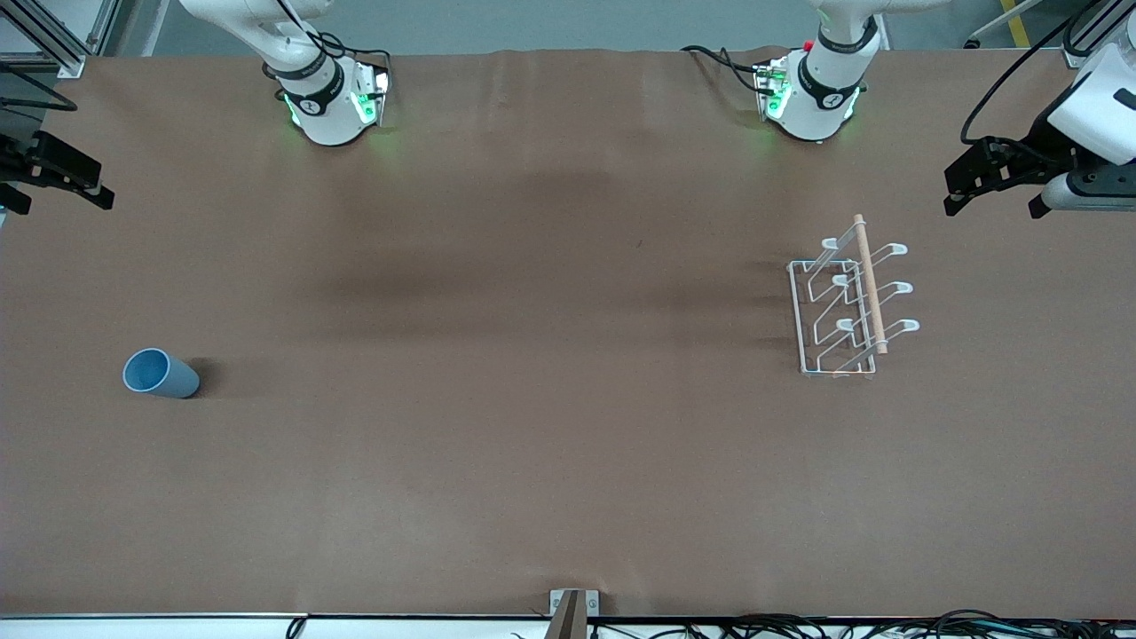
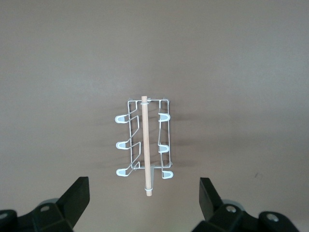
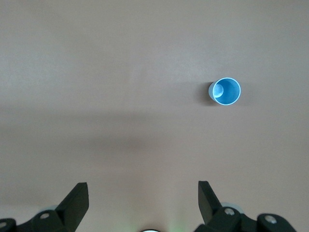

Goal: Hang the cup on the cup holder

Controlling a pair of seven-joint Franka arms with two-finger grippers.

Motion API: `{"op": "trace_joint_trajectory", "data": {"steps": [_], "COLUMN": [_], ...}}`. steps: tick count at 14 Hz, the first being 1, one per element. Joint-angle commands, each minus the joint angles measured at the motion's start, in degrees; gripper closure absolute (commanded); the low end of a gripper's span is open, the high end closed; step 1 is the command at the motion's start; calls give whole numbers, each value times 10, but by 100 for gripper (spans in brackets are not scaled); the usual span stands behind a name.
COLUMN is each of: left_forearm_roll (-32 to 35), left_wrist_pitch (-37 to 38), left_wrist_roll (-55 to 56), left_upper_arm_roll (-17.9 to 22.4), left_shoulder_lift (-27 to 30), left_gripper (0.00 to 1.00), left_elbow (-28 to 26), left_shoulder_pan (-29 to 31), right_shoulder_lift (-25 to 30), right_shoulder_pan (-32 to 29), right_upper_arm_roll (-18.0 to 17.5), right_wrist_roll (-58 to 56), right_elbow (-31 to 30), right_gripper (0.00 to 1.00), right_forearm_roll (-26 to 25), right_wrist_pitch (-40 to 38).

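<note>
Opening step, nothing grasped. Small light blue plastic cup [image 1: 160, 374] stands at lower left of frame; white wire cup holder with wooden rod [image 1: 850, 304] at centre right. Right gripper [image 1: 55, 174] and left gripper [image 1: 998, 173] hang wide open and empty at frame edges. Next, judged: right gripper descends around cup.

Smooth plastic cup [image 1: 161, 374], wire holder [image 1: 839, 306]

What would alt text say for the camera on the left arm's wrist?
A white wire cup rack with a wooden rod along its top stands on a brown table, no cup on its prongs. The left claw hangs open above it, its two black fingers at the picture's edge.
</note>
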State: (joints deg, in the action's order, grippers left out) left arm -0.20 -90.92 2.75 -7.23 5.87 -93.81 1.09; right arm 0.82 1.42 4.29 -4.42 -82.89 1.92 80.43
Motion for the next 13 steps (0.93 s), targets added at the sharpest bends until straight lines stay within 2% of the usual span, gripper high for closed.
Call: {"op": "trace_joint_trajectory", "data": {"steps": [1,8,13], "left_forearm_roll": [-7,1,-6], "left_wrist_pitch": [12,24,25], "left_wrist_roll": [0,1,-4], "left_upper_arm_roll": [-2,-2,-2], "left_shoulder_lift": [-5,-9,-10], "left_gripper": [0,0,0], "left_elbow": [14,29,28], "left_shoulder_pan": [4,5,15], "right_shoulder_lift": [-3,-9,-94], "right_shoulder_pan": [-4,-24,-104], "right_upper_arm_roll": [5,5,5], "right_wrist_roll": [6,6,-6], "right_elbow": [6,-10,-31], "right_gripper": [0,0,0], "right_forearm_roll": [0,-1,1], "right_wrist_pitch": [-7,10,103]}}
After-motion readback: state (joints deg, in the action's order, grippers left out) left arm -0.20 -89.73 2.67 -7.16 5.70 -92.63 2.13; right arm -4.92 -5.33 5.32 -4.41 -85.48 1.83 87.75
